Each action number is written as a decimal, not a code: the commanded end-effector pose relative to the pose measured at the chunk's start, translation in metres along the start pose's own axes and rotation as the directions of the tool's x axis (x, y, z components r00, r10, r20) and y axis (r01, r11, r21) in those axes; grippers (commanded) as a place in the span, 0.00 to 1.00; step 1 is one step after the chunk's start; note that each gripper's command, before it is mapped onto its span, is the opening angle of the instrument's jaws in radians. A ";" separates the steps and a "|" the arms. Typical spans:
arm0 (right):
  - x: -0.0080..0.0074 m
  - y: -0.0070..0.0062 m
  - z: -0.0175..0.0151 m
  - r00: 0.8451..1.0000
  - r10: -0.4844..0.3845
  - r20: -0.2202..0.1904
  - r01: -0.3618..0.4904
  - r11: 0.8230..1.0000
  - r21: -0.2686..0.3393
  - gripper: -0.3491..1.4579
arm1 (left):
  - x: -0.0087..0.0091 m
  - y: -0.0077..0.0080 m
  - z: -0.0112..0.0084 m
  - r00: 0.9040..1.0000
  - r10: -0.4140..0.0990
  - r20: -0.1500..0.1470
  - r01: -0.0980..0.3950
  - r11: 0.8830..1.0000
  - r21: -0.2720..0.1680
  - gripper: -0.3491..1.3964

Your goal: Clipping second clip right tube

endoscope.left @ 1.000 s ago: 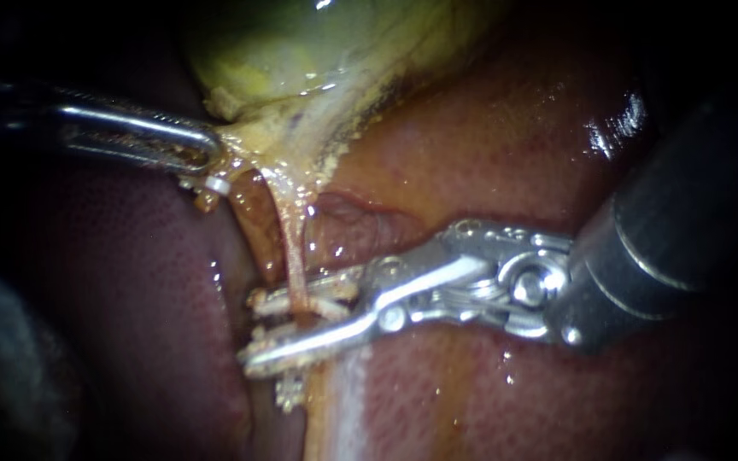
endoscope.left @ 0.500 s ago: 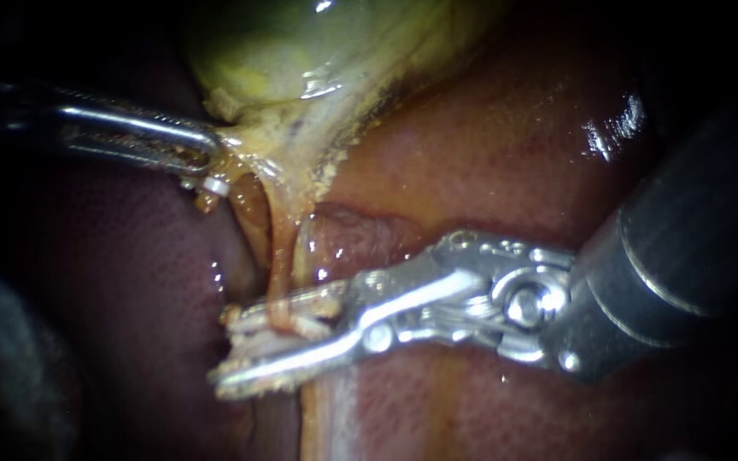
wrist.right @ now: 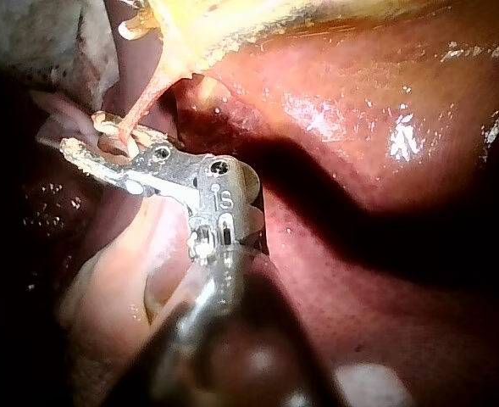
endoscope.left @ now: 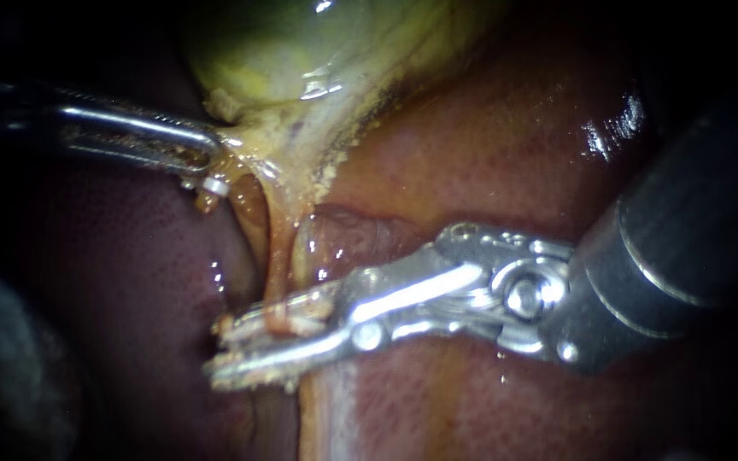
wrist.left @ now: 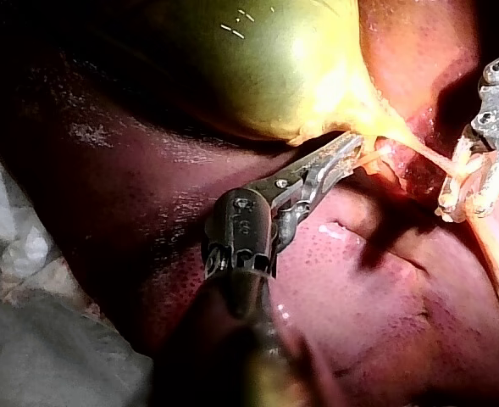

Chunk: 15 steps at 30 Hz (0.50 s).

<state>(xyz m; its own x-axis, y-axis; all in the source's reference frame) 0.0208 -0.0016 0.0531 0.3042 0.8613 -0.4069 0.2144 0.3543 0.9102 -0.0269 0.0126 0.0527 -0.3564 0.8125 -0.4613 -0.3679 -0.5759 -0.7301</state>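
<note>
**Right jaws stand open around the tube; left jaws hold the gallbladder**

Endoscope view: the right instrument (endoscope.left: 258, 341) has its two jaws partly open. The tube (endoscope.left: 277, 256) lies between them, back from their tips, one jaw on each side, with a clear gap between them. From those jaws the tube runs away to the gallbladder (endoscope.left: 301, 43). The left instrument (endoscope.left: 207, 156) has its jaws pressed onto the gallbladder's yellowish narrow end. A small white piece (endoscope.left: 215, 184) sits just beside its tips. The liver (endoscope.left: 489, 145) lies under the right instrument.

Left wrist view: the left instrument (wrist.left: 346, 154) pinches the narrow end of the gallbladder (wrist.left: 257, 68). Ahead of its jaws the tube (wrist.left: 418, 151) stretches taut to the right instrument (wrist.left: 465, 191). The liver (wrist.left: 385, 288) lies beneath the left shaft.

Right wrist view: the right instrument (wrist.right: 92, 140) has its jaws open around the tube (wrist.right: 143, 106), which enters between them from ahead. The liver (wrist.right: 359, 127) lies beside and under the shaft.
</note>
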 end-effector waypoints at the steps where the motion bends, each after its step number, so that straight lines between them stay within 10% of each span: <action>1: 0.0001 0.0000 0.0000 1.000 0.007 -0.001 -0.007 1.000 -0.002 0.21 | 0.0000 0.0000 0.0000 1.000 0.000 0.000 0.000 1.000 0.000 0.00; 8: -0.0001 -0.0001 -0.0003 0.991 0.131 -0.004 -0.131 0.991 -0.007 0.00 | 0.0000 0.0000 0.0000 1.000 0.000 0.000 0.000 1.000 0.000 0.00; 15: -0.0003 -0.0002 -0.0007 0.983 0.183 -0.001 -0.183 0.983 -0.006 0.00 | 0.0000 0.0000 0.0000 1.000 0.000 0.000 0.000 1.000 0.000 0.00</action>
<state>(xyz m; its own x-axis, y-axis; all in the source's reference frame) 0.0200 -0.0017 0.0531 0.3368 0.9121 -0.2339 0.1494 0.1935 0.9697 -0.0270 0.0126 0.0527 -0.3565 0.8124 -0.4613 -0.3677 -0.5759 -0.7301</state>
